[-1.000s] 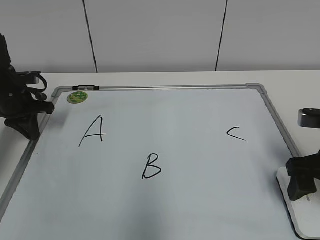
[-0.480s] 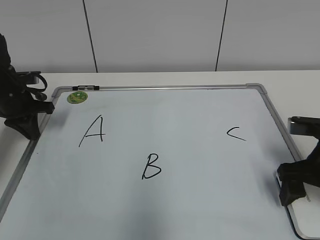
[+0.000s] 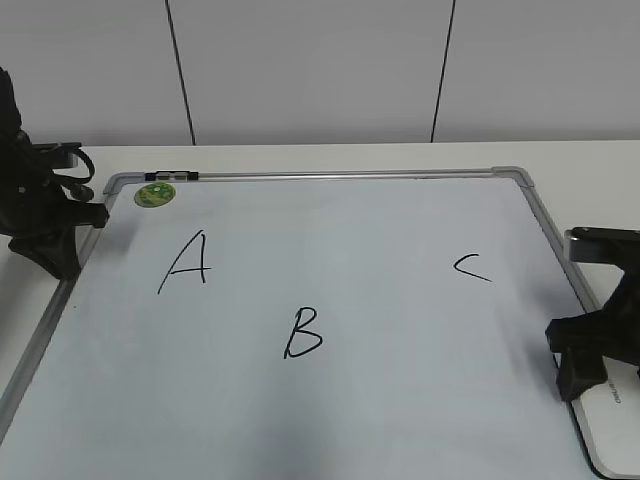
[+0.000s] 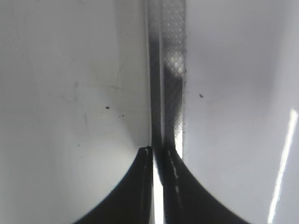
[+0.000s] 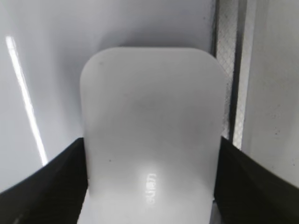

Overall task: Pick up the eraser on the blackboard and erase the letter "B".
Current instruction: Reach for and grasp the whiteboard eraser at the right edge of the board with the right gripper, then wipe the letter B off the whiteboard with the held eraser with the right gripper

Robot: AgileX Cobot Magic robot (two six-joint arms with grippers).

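Observation:
The white eraser (image 3: 612, 420) lies at the blackboard's (image 3: 400, 380) near right edge. In the right wrist view the eraser (image 5: 149, 116) fills the space between my right gripper's (image 5: 150, 144) two dark fingers, which press against its long sides. In the exterior view the right gripper (image 3: 592, 362) stands low over the eraser. The black letter "B" (image 3: 302, 333) is at the board's middle, well left of the eraser. My left gripper (image 3: 55, 255) is shut and empty at the board's left frame, seen up close in the left wrist view (image 4: 156, 151).
A black "A" (image 3: 187, 262) is at the board's left, a small "C" (image 3: 472, 267) at the right, and a round green sticker (image 3: 154, 194) sits in the far left corner. The grey frame (image 5: 229, 70) runs just right of the eraser. A white wall stands behind the table.
My right gripper has shifted left and lower over the eraser, its fingers now against the eraser's sides. The left arm has not moved.

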